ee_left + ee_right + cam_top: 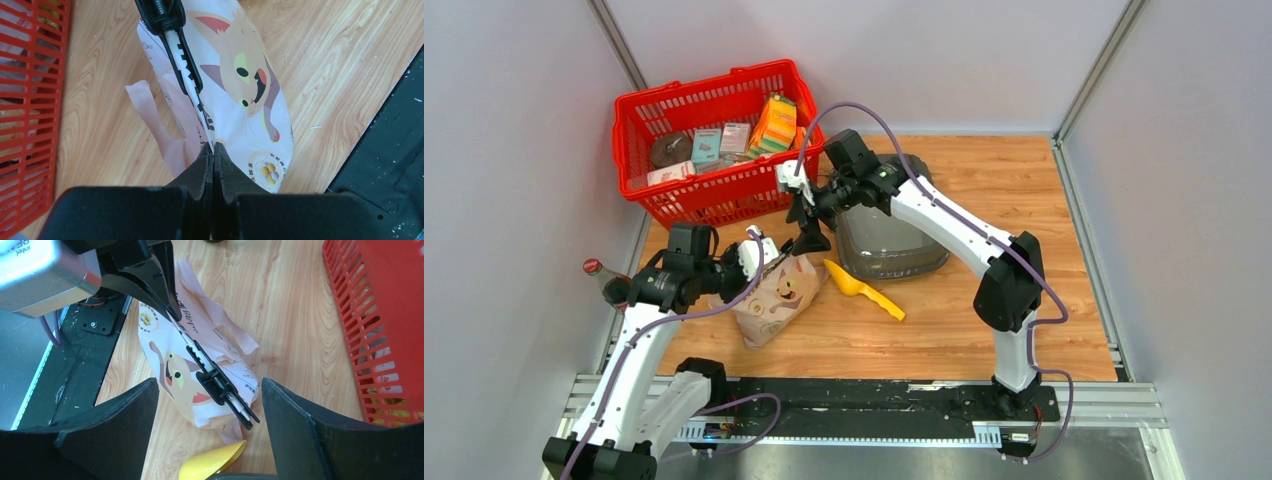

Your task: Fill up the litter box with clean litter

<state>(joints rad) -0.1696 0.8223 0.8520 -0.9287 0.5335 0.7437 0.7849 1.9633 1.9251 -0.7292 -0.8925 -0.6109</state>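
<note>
My left pincer (214, 157) pinches the folded top edge of the cat-printed bag (235, 125), my right pincer (207, 387) gapes wide above it, the litter box (892, 250) sits just to its right on the table (1074, 200), and the bag's lettering is unreadable.

White-shelled left arm (629, 365) and right arm (944, 225), black joints, thin purple cables (856, 105).
</note>
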